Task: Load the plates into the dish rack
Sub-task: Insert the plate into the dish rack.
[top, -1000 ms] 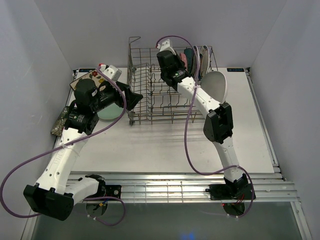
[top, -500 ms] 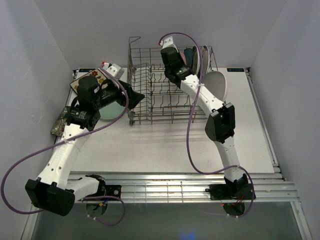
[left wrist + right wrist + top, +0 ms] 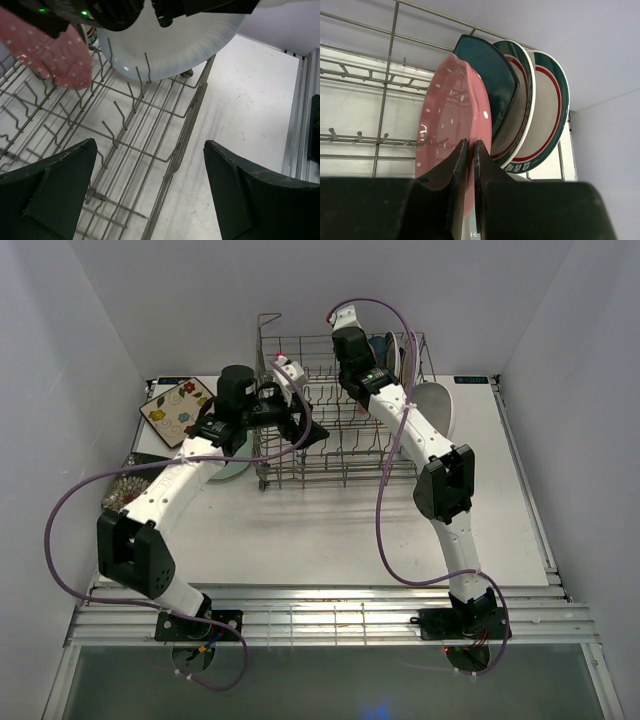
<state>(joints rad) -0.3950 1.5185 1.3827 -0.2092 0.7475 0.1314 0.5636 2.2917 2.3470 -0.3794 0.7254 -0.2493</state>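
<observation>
The grey wire dish rack (image 3: 340, 455) stands at the back of the table. In the right wrist view, my right gripper (image 3: 470, 142) is shut on the rim of the pink dotted plate (image 3: 452, 105), held upright beside the dark teal square plate (image 3: 485, 75) and two teal-and-red-rimmed plates (image 3: 550, 100) in the rack's back right corner. My left gripper (image 3: 308, 430) hangs open and empty over the rack's near left part. A white oval plate (image 3: 440, 410) leans against the rack's right side. On the left lie the cream floral plate (image 3: 178, 405), the dark floral plate (image 3: 122, 488) and the mint plate (image 3: 228, 468), half hidden by the arm.
Upright tines (image 3: 120, 107) and the rack's rim wire (image 3: 187, 130) lie right under my left gripper's fingers (image 3: 260, 200). White walls close in the table on three sides. A metal rail (image 3: 340, 605) runs along the near edge.
My left arm has swung right, from beside the mint plate to over the rack's left part. My right gripper has moved back and up with the pink plate.
</observation>
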